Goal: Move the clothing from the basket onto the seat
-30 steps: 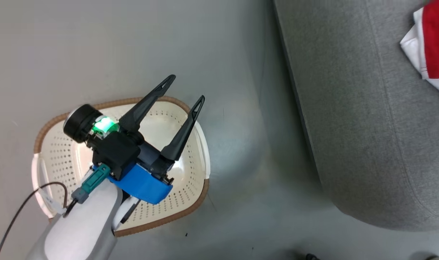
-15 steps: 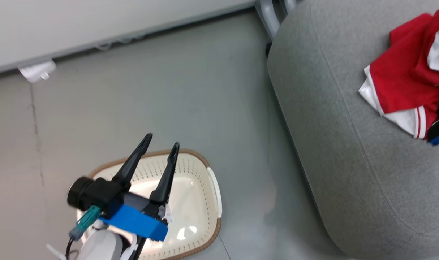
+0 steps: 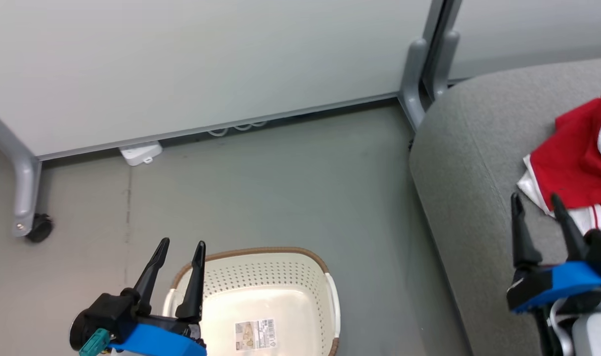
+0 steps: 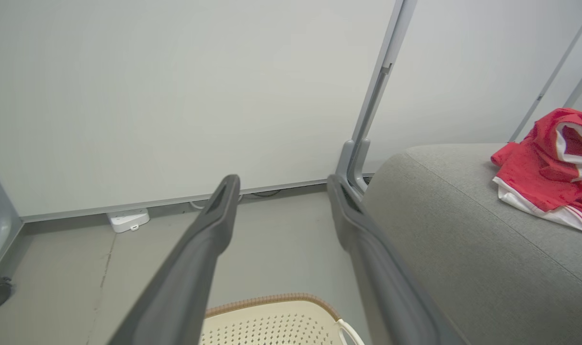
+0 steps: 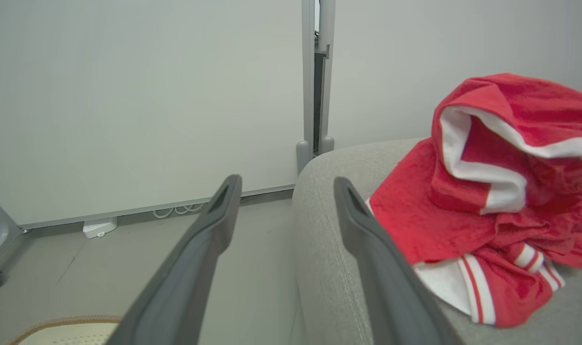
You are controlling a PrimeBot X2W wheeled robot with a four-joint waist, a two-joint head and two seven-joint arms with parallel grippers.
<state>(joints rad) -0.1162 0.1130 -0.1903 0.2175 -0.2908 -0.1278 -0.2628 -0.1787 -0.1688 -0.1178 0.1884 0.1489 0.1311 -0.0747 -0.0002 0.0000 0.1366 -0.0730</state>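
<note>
Red clothing (image 3: 572, 168) heaped on seat (image 3: 468, 173); none visible in basket (image 3: 260, 253).
Both pincers released, empty: left gripper (image 3: 182, 242) by basket rim, right gripper (image 3: 535, 198) just beside hem.
Risk: long finger snags loose fabric, drags heap over rounded edge.
Clothing soft, crumpled, white-striped; seat grey woven; basket rigid perforated plastic.

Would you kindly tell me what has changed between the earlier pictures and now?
The head camera tilted upward. The right gripper drew back off the clothing, open, apparently having released it. Unchanged: clothing on the seat, basket empty of clothing, left gripper open by the basket.
</note>
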